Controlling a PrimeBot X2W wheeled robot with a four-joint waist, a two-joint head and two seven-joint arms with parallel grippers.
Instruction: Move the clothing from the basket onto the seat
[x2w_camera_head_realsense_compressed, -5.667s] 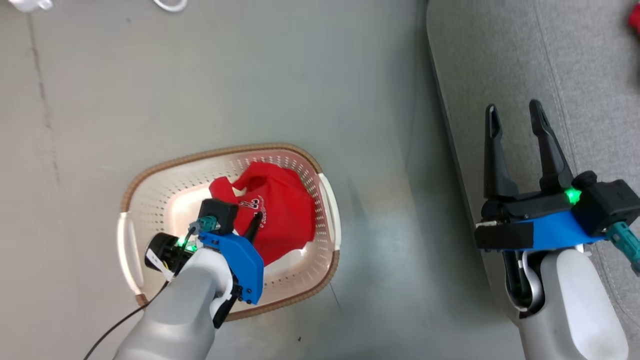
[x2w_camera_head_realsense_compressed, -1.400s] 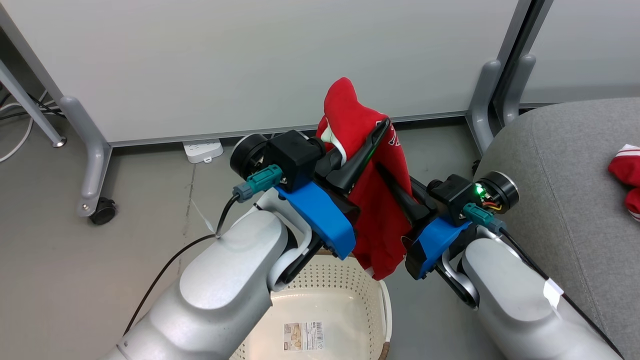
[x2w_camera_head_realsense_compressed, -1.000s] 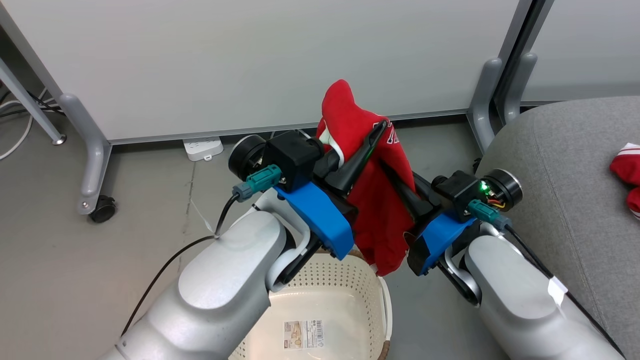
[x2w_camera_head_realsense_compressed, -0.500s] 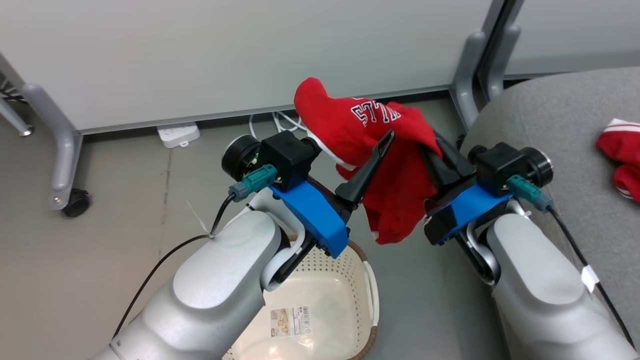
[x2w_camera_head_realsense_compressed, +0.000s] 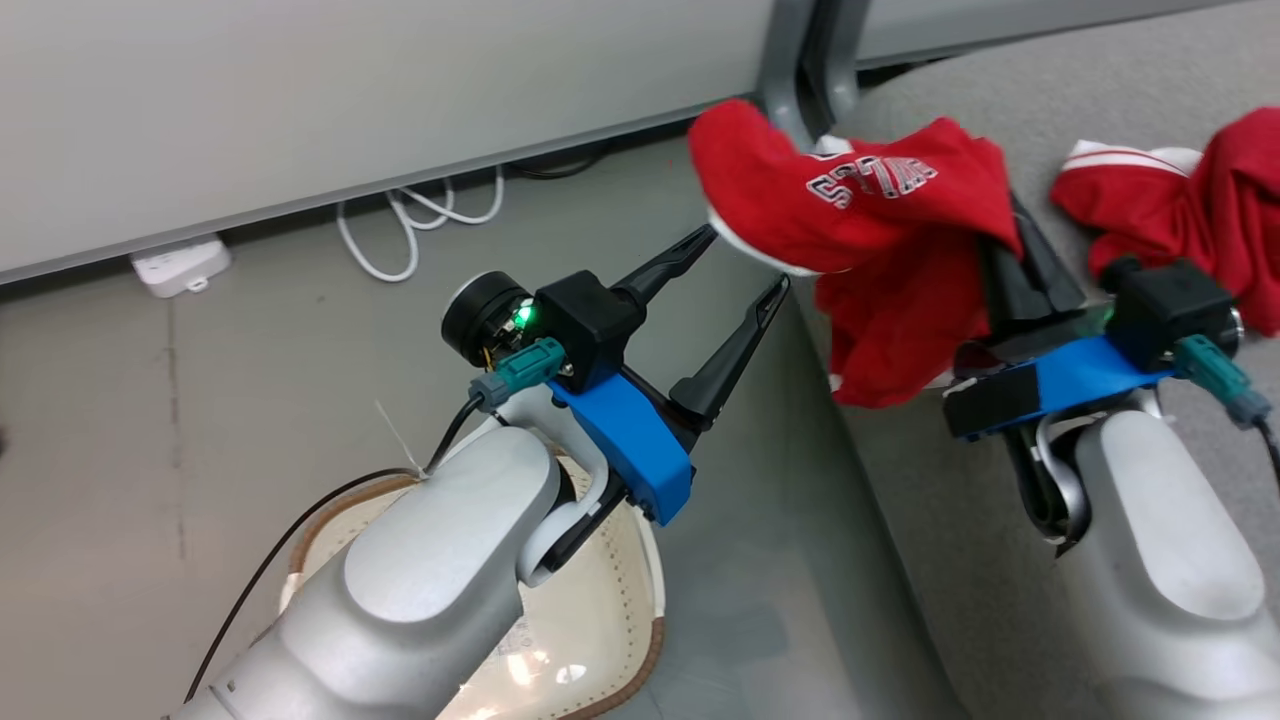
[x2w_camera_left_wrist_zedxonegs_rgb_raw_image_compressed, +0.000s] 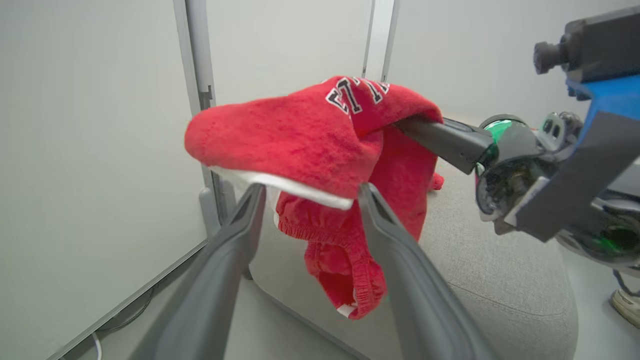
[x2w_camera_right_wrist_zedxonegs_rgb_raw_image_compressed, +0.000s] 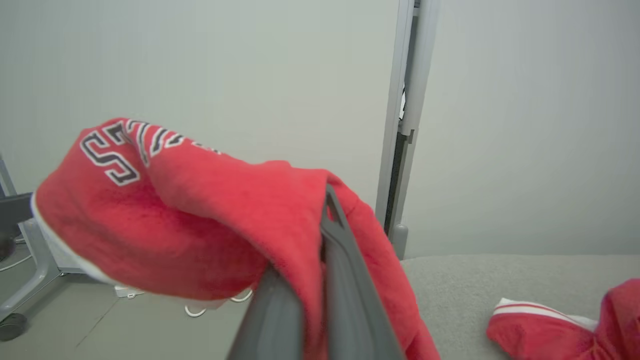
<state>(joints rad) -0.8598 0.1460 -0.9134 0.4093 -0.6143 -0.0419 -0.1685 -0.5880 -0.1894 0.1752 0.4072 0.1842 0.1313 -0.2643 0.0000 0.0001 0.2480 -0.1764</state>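
Jersey (x2w_camera_head_realsense_compressed: 880, 200) hangs from right gripper (x2w_camera_head_realsense_compressed: 1012, 250), jaws pinching its fabric over seat (x2w_camera_head_realsense_compressed: 950, 520) edge. Left gripper (x2w_camera_head_realsense_compressed: 742, 262) jaws stand spread, empty, beside jersey. Second garment (x2w_camera_head_realsense_compressed: 1180, 200) lies on seat.

Jersey (x2w_camera_head_realsense_compressed: 880, 190): red, white hem trim, dark lettering edged white. Second garment (x2w_camera_head_realsense_compressed: 1200, 200): red, white stripe trim. Seat (x2w_camera_head_realsense_compressed: 930, 520): light grey woven fabric. Basket (x2w_camera_head_realsense_compressed: 612, 600): white, perforated, brown woven-look rim. Floor (x2w_camera_head_realsense_compressed: 250, 380): plain grey.

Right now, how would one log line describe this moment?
left hand: open, empty | right hand: shut on jersey | jersey: hanging above seat edge | second red garment: on seat | basket: on floor
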